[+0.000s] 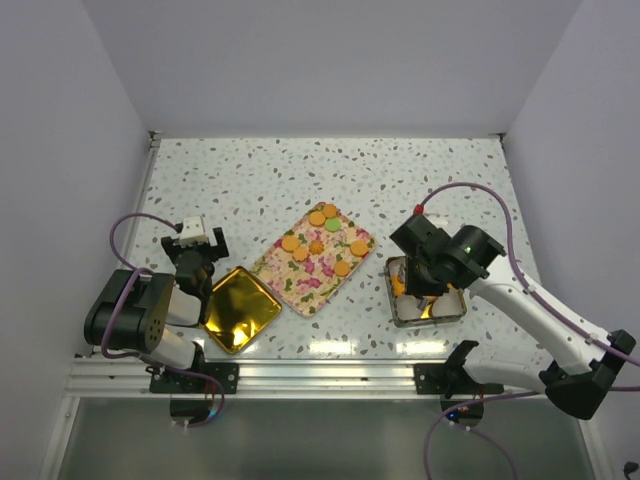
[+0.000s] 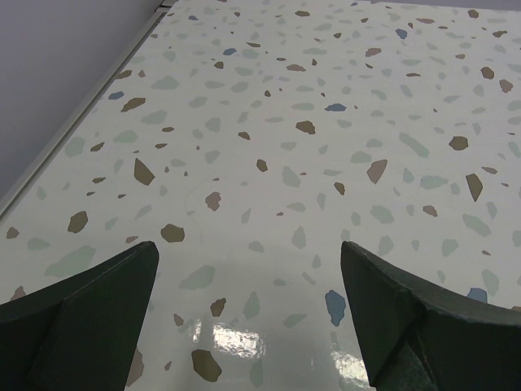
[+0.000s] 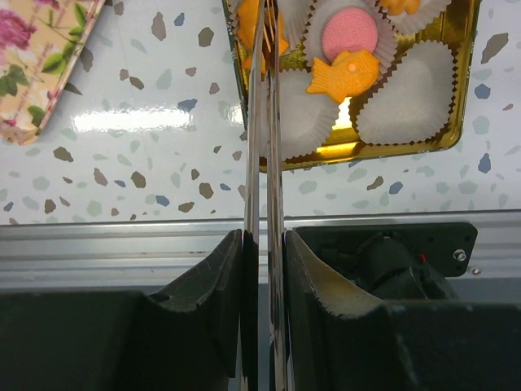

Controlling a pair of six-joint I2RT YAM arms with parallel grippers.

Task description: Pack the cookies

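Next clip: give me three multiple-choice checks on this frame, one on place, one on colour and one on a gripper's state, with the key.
1. The floral rectangular tray carrying cookies lies:
A) between the shiny gold square tray and the gold tin
B) left of both
C) inside the tin

2. The round cookie in a white paper cup in the tin is:
A) green
B) pink
C) blue

3. The right gripper is:
A) wide open
B) shut on a cookie
C) shut on thin silver tongs

Key:
1 A, the top view shows it between them.
2 B, the right wrist view shows pink.
3 C, both fingers press the blades.
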